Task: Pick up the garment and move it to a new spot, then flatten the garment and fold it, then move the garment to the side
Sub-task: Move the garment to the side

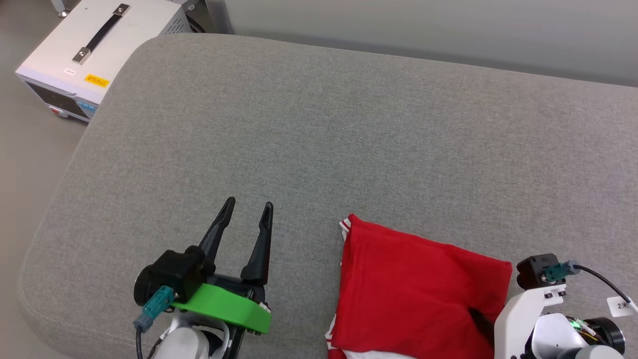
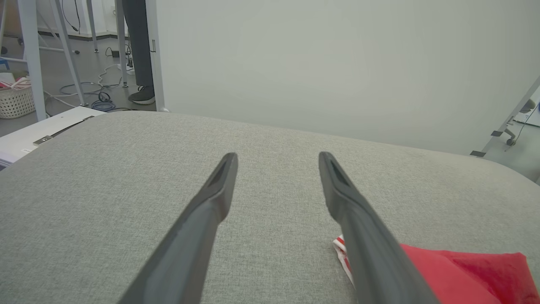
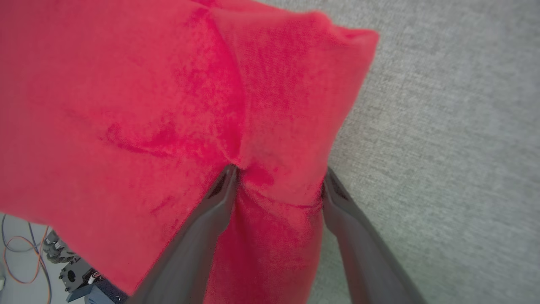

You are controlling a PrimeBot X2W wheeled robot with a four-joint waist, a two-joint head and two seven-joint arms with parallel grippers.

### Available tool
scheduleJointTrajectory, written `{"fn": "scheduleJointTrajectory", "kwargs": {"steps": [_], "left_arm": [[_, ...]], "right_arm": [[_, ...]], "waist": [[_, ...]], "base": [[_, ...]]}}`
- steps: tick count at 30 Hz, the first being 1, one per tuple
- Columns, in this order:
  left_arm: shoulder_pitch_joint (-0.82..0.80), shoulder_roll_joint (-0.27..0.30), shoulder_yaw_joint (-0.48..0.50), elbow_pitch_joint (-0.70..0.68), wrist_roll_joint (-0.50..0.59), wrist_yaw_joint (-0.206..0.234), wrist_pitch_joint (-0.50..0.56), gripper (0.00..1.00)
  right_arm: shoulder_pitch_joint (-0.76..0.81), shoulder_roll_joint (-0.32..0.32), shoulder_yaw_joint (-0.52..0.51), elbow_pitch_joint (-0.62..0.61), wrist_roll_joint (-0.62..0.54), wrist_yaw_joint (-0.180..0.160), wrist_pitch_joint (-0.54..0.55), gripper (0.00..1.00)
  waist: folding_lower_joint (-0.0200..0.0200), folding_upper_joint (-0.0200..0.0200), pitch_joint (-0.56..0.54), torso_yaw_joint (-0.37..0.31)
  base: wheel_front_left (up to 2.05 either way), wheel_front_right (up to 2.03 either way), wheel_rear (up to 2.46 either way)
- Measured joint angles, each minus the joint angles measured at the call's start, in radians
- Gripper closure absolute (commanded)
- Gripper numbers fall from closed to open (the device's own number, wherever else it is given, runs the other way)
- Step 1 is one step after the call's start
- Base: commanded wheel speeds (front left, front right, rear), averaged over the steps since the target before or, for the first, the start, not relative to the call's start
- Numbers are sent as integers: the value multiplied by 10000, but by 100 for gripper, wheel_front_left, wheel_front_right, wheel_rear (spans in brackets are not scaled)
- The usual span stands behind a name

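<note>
The garment (image 1: 413,289) lies folded into a red pad on the grey cushion at the lower right, with white-and-red striped trim showing at its left edge. My right gripper (image 3: 279,171) is open and pressed down onto the garment (image 3: 126,105) near its right edge, with a ridge of red cloth bunched between the two fingers. In the head view one dark finger (image 1: 480,318) digs into the cloth below the white wrist. My left gripper (image 1: 249,203) stands open and empty over bare cushion, left of the garment (image 2: 464,270). Its fingers point away from me (image 2: 277,156).
The grey cushion (image 1: 349,124) has rounded edges at the left and front. A white box with a black handle (image 1: 94,45) sits on the floor beyond its back left corner. A pale wall runs behind. A person's leg and shoe (image 2: 141,95) and a woven basket (image 2: 14,101) are far off.
</note>
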Motion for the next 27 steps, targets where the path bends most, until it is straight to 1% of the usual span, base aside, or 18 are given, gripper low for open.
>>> {"fn": "scheduleJointTrajectory", "kwargs": {"steps": [6, 11, 15, 17, 19, 22, 23, 27], "left_arm": [[4, 67, 2, 58, 0, 0, 0, 0], [26, 150, -21, 65, 0, 0, 0, 0], [130, 219, -13, 23, 52, 0, 0, 0], [208, 316, -50, 23, 387, 0, 0, 0], [236, 295, -146, 6, 449, 0, 0, 0], [259, 234, -359, -81, 476, 0, 0, 0], [255, 217, -426, -119, 487, 0, 0, 0], [243, 186, -704, -314, 506, 0, 0, 0]], "right_arm": [[-247, -182, 384, 240, -148, 4, -437, 100], [-428, -727, 895, 73, -403, 23, -686, 100], [-624, -1674, 1402, -263, -477, 21, -688, 100], [-854, -2222, 1664, -506, -470, 17, -606, 100], [-1064, -2665, 1837, -763, -372, 15, -491, 100], [-1448, -3517, 2203, -1045, -376, 13, -389, 100], [-1619, -3879, 2328, -1091, -383, 17, -399, 100], [-2458, -4863, 2744, -1053, -407, 15, -723, 100]], "waist": [[0, 0, -176, -139], [0, 0, -371, -492], [0, 0, -520, -950], [0, 0, -567, -1248], [0, 0, -589, -1547], [0, 0, -584, -2045], [0, 0, -573, -2237], [0, 0, -480, -2979]], "base": [[0, 0, 0], [0, 0, 0], [0, 0, 0], [0, 0, 0], [0, 0, 0], [0, 0, 0], [0, 0, 0], [0, 0, 0]]}}
